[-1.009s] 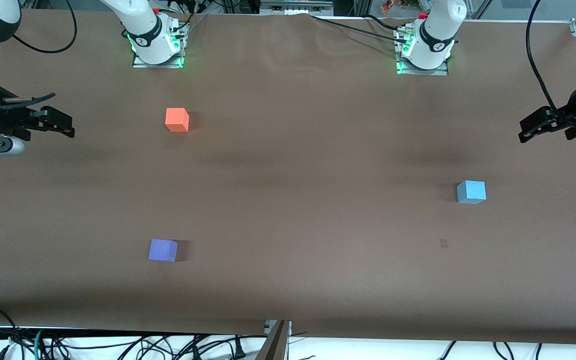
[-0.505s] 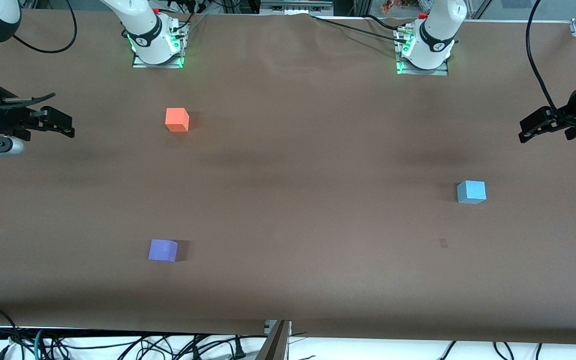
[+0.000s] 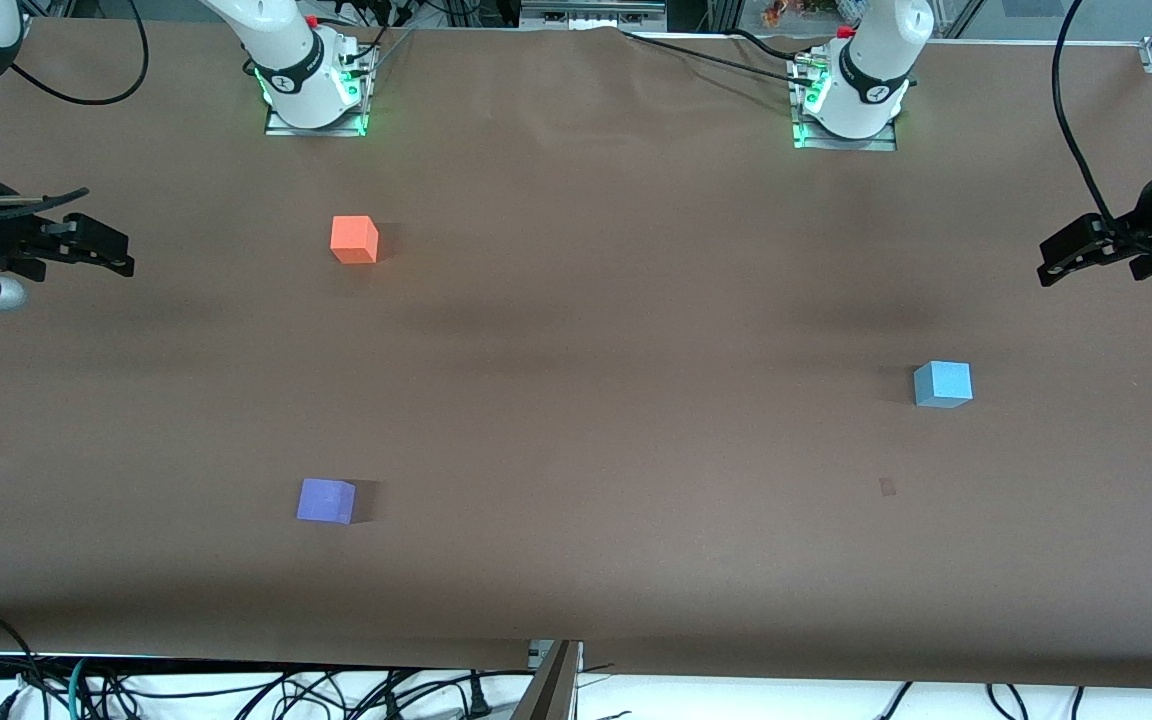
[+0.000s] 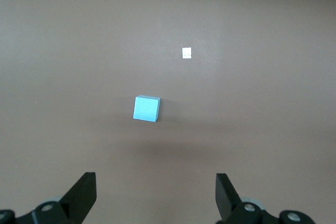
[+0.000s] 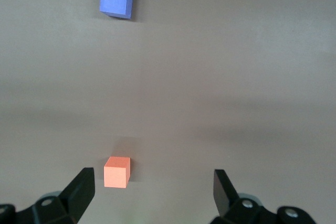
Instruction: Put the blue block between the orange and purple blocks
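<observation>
The light blue block [image 3: 943, 384] [image 4: 146, 108] rests on the brown table toward the left arm's end. An orange block [image 3: 354, 240] [image 5: 117, 172] sits toward the right arm's end, close to the bases. Nearer the front camera at that same end lies the purple block [image 3: 326, 501] [image 5: 115, 0]. My left gripper [image 3: 1048, 268] [image 4: 156, 195] hangs open and empty above the table's edge at its own end, apart from the blue block. Open and empty too, my right gripper [image 3: 121, 260] [image 5: 154, 192] hovers at the other end of the table, well clear of the orange block.
A small pale sticker [image 3: 887, 487] [image 4: 186, 53] lies on the table, nearer the front camera than the blue block. Both arm bases [image 3: 314, 90] [image 3: 851, 100] stand along the table's back edge. Cables hang by the front edge [image 3: 236, 690].
My right gripper has drifted slightly outward toward its end of the table. The left gripper and all three blocks have stayed put.
</observation>
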Controlling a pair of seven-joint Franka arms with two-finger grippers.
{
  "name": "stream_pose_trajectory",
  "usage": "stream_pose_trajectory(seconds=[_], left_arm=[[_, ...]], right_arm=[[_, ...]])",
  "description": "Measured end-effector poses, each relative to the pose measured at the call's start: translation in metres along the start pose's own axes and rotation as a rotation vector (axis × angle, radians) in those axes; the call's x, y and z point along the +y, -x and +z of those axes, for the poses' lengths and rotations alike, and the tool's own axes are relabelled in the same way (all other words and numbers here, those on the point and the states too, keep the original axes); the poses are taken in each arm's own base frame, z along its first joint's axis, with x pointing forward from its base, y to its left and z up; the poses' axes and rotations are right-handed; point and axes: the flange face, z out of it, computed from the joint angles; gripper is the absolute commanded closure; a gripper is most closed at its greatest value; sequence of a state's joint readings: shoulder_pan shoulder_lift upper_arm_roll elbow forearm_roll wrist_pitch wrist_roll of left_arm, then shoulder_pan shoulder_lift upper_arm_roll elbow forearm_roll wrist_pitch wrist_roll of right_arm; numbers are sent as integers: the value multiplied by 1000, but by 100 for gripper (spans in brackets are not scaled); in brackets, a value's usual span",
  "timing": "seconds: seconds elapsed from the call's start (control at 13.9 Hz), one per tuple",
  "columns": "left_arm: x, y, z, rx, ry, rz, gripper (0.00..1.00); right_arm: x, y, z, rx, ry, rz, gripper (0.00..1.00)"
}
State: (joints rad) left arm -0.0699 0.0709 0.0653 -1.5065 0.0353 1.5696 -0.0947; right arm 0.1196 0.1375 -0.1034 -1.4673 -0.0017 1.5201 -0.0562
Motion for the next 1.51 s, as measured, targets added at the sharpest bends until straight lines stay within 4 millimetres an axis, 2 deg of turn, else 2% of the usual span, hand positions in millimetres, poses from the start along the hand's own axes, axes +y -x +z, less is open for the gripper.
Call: stream_pose_trajectory(seconds=[0.22,0.43,0.87,1.15,1.3,1.51], left_arm=[[0,0,0,0,0,0,0],[0,0,0,0,0,2,0],[0,0,0,-1,0,2,0],[1,-1,2,-4,-1,2,0],[1,-4,10,-17,-4,2,0],[-2,-19,42,-70,-18,-6,0]], right_arm=[[1,0,0,0,0,2,0],[13,1,0,-1,1,23,0],[13,1,0,0,1,24,0],[20,10,-8,6,-3,35,0],[24,16,-12,6,-6,42,0],[26,25,-7,1,-10,45,0]])
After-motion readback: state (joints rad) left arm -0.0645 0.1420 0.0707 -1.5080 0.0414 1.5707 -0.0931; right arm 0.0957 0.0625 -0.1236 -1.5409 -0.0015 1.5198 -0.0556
